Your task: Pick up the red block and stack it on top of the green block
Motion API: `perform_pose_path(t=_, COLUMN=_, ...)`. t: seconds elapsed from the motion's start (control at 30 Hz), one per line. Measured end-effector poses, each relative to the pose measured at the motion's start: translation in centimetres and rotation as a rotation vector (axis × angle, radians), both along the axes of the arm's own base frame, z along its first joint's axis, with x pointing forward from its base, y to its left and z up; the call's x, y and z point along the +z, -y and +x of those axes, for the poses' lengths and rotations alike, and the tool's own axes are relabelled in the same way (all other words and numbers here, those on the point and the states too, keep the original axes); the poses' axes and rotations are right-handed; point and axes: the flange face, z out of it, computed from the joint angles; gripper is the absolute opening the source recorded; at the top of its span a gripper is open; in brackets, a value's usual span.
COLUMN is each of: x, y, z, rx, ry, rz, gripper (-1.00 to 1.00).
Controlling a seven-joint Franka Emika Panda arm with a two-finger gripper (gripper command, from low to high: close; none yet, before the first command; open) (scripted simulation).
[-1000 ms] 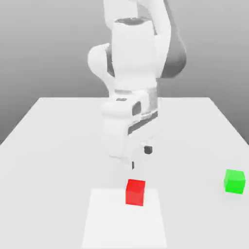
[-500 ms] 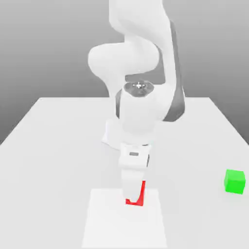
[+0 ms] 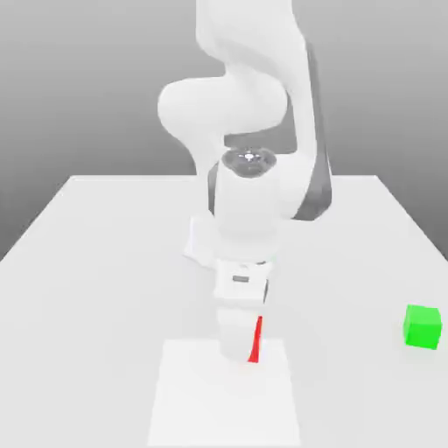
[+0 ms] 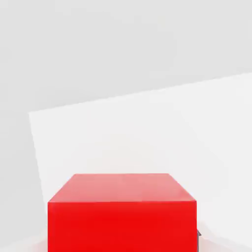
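The gripper (image 3: 238, 348) pinches the red block (image 3: 256, 339); a weak hold may drop it before the green block (image 3: 422, 326), at 3 o'clock.

The red block (image 4: 122, 211) sits very close under the hand's camera, big in the foreground. Its top face and one side face show, both plain and matte, the top a shade lighter than the side. It is held just above a white table (image 4: 123, 49), over a brighter white rectangular patch (image 4: 147, 133) of that surface. One straight edge of the patch runs slantwise across the table beyond the block, and a corner of the patch lies off to one side of it. By one lower corner of the block a thin dark sliver (image 4: 198, 237) pokes out, touching or just beside the block; I cannot tell what it is.
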Motion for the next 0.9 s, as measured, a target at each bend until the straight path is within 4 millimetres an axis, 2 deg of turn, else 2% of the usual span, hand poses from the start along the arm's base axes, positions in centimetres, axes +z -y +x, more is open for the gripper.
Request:
perform_pose_path(t=0.17, x=2.4, y=-0.2, z=-0.4, rx=0.003, ry=-0.005, rz=-0.001, gripper=-1.00)
perform_pose_path(t=0.23, x=3.1, y=-3.6, z=0.1, rx=0.081, ry=-0.003, rz=-0.008, gripper=-1.00)
perform_pose_path(t=0.3, x=3.7, y=-8.3, z=0.3, rx=0.187, ry=0.000, rz=-0.014, gripper=-1.00)
perform_pose_path(t=0.4, x=4.6, y=-15.7, z=-0.5, rx=0.341, ry=0.003, rz=-0.018, gripper=-1.00)
perform_pose_path(t=0.5, x=5.4, y=-22.9, z=-2.8, rx=0.486, ry=0.003, rz=-0.016, gripper=-1.00)
perform_pose_path(t=0.6, x=6.1, y=-29.6, z=-6.4, rx=0.623, ry=-0.003, rz=-0.007, gripper=-1.00)
perform_pose_path(t=0.63, x=5.6, y=-31.0, z=-7.4, rx=0.655, ry=-0.004, rz=-0.005, gripper=-1.00)
perform_pose_path(t=0.77, x=1.4, y=-31.1, z=-6.9, rx=0.642, ry=-0.006, rz=-0.003, gripper=-1.00)
perform_pose_path(t=0.8, x=0.4, y=-31.0, z=-7.0, rx=0.641, ry=-0.006, rz=-0.004, gripper=1.00)
perform_pose_path(t=0.9, x=0.4, y=-31.0, z=-7.0, rx=0.641, ry=-0.006, rz=-0.004, gripper=1.00)
